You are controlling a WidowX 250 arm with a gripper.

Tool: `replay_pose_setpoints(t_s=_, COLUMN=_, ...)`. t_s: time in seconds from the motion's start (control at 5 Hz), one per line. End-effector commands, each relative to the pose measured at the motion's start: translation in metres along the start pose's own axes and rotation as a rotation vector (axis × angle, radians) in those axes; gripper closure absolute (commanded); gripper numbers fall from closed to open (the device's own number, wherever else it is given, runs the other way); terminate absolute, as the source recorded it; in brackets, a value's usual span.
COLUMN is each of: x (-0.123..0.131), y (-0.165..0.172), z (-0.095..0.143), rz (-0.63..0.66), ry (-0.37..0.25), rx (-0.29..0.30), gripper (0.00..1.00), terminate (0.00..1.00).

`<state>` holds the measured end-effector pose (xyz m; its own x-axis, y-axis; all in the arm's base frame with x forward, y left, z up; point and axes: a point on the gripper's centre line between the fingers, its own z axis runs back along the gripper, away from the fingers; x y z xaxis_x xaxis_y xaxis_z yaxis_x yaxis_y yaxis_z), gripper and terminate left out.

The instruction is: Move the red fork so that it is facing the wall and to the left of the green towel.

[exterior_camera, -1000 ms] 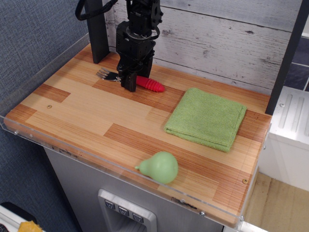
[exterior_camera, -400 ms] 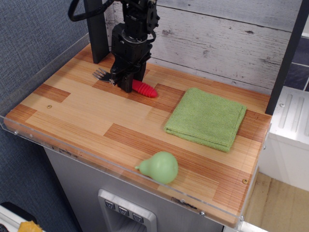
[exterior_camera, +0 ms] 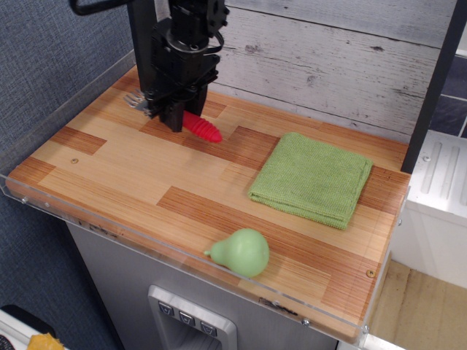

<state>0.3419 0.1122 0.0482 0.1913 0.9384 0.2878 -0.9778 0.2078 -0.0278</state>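
wooden table (exterior_camera: 131,175), red fork (exterior_camera: 201,129) between jaws

Matte black robot arm, blocky black end effector (exterior_camera: 170,115), looped black cable near the top, angular housings

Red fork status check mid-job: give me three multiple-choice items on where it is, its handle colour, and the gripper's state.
1. Where is the red-handled fork with silver tines relative to the light green folded terry towel?
A. On it
B. Left of it, near the plank wall
C. Right of it

2. What colour is the fork's handle?
A. Red
B. Blue
C. Yellow

3. What is the black gripper doing?
A. Open above the towel
B. Holding the pale green pear
C. Shut on the fork

Answers: B, the fork lies near the whitewashed plank wall; A, bright red ribbed plastic; C, the jaws clamp the fork's middle.
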Motion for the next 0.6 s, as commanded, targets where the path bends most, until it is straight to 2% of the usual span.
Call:
replay_pose_setpoints(t_s=0.0, x=0.021, y=0.029, z=0.024, rz=-0.447, ry=0.011, rx=-0.009, gripper=1.00, terminate=0.00)
replay_pose_setpoints(t_s=0.2, x=0.025, y=0.044, z=0.023, rz=-0.657, ry=0.003, rx=-0.097, gripper=1.00, terminate=0.00)
replay_pose_setpoints(t_s=0.4, x=0.029, y=0.049, z=0.015, rz=-0.896, ry=0.037, rx=-0.173, gripper=1.00, terminate=0.00)
